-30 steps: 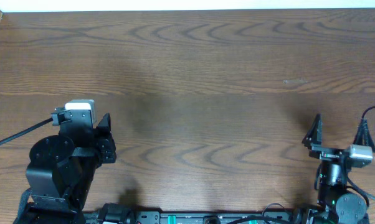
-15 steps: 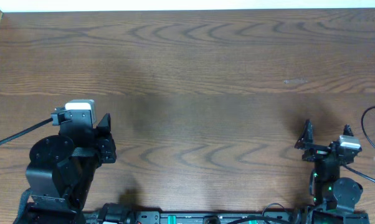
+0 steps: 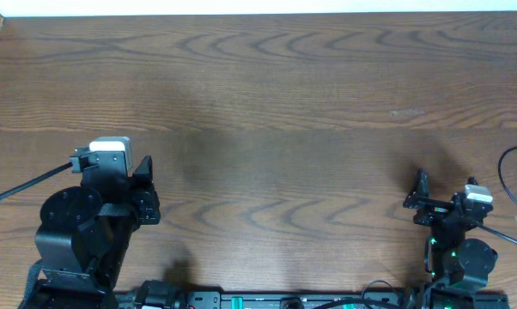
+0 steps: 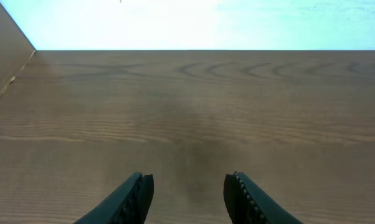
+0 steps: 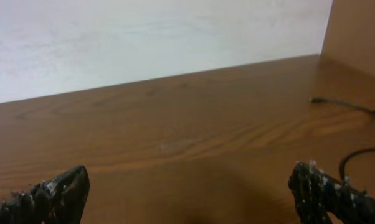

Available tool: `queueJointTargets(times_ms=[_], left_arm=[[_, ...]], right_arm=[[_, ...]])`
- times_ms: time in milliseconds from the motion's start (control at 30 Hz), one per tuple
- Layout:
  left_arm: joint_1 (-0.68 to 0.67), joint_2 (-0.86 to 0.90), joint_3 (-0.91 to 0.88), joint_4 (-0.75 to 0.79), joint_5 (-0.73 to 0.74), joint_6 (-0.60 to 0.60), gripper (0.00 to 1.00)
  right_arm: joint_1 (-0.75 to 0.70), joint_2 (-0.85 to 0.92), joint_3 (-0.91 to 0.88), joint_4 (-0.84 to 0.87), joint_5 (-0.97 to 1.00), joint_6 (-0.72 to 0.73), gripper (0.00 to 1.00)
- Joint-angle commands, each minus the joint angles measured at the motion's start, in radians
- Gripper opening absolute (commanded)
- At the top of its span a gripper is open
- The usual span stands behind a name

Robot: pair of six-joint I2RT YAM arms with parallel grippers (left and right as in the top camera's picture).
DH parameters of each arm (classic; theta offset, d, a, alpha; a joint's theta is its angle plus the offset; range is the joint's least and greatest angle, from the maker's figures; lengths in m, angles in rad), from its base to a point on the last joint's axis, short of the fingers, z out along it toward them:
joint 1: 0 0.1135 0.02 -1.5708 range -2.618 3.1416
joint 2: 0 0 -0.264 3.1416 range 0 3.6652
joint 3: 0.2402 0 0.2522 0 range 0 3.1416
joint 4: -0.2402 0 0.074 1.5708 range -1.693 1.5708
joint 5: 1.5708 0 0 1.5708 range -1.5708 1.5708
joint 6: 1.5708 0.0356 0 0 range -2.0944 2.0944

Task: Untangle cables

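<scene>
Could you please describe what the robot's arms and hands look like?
Both arms are black. The left arm is bulky, with a white-grey block and a black cable trailing off. The right arm looks slimmer, with green lights. The left hand and right hand have black, tapered, ridged fingers.

Dark wood-grain table point(image 3: 276, 103), thin black cables point(image 3: 501, 167) lying at its right edge (partly cut off)
</scene>
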Motion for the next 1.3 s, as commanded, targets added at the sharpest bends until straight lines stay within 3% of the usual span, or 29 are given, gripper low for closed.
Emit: queueJointTargets(times_ms=[0,300,1267], left_arm=[[0.003,-0.003,0.011,0.004,-0.013,-0.005,0.42],[0.003,-0.003,0.011,0.007,-0.013,-0.005,0.42],[0.003,-0.003,0.011,0.03,-0.013,0.003,0.43]], right_arm=[[0.004,0.039,0.0,-0.006,-0.016,0.04,0.99],[0.004,0.128,0.0,-0.005,-0.016,0.041,0.99],[0.023,0.127,-0.001,-0.003,-0.012,0.041,0.99]])
